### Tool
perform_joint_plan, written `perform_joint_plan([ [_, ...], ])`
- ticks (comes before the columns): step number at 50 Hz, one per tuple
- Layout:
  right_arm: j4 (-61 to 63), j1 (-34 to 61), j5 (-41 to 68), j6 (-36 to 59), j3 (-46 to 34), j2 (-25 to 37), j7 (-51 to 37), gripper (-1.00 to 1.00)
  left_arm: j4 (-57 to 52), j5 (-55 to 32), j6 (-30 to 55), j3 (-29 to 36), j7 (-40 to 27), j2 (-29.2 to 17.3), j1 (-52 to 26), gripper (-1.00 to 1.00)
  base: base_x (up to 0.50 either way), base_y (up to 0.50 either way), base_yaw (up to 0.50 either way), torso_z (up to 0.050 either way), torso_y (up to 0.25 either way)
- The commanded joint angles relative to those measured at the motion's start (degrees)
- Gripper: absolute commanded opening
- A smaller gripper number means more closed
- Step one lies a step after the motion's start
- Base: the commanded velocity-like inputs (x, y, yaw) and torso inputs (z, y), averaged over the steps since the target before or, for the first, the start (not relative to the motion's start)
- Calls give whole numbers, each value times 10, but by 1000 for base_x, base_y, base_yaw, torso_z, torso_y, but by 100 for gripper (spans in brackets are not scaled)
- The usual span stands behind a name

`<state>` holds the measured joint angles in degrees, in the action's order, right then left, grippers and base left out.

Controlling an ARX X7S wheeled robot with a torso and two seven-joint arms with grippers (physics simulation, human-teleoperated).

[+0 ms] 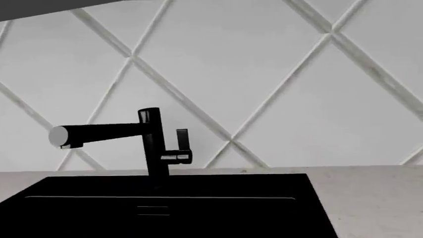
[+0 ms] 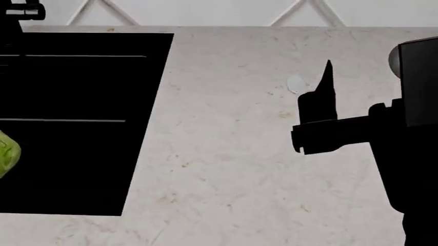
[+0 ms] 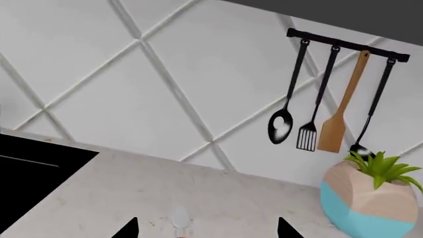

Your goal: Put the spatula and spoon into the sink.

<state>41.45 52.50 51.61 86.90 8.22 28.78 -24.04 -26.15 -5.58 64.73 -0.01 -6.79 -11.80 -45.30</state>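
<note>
Your right gripper (image 3: 206, 229) is open, its two tips spread wide. The spoon (image 3: 180, 218) lies on the worktop between those tips, white head pointing toward the back edge. The sink (image 2: 82, 123) is well off to its left.

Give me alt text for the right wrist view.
The spoon's whitish head lies on the pale marble-look counter between the right claw's two dark fingertips. Behind it, a diamond-tiled wall holds a rail of hanging utensils above a potted plant; the black sink shows at one edge.
</note>
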Motion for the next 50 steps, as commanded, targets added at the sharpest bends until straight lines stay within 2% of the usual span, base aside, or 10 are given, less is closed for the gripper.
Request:
perform_joint_plan([
  [1,-1,-1,17,-15,-15,6,-8,100,3,-2,-5,-3,-2,-3,4,100,363,82,0,0,0],
  [9,-7,-8,19,-25,-20,11,-13,100,3,-3,-3,-1,-4,-4,3,100,273,258,0,0,2],
  [20,-11,-1,48,-18,3,5,-23,100,4,-5,-3,3,-5,-4,5,100,0,0,0,0,0],
  [44,-11,2,93,-18,21,7,-42,100,-9,-13,7,-3,-9,-8,10,100,231,-66,0,0,0],
  [50,-75,43,160,21,57,-7,-52,100,-9,-16,6,-4,-9,-11,13,100,16,0,0,0,0],
])
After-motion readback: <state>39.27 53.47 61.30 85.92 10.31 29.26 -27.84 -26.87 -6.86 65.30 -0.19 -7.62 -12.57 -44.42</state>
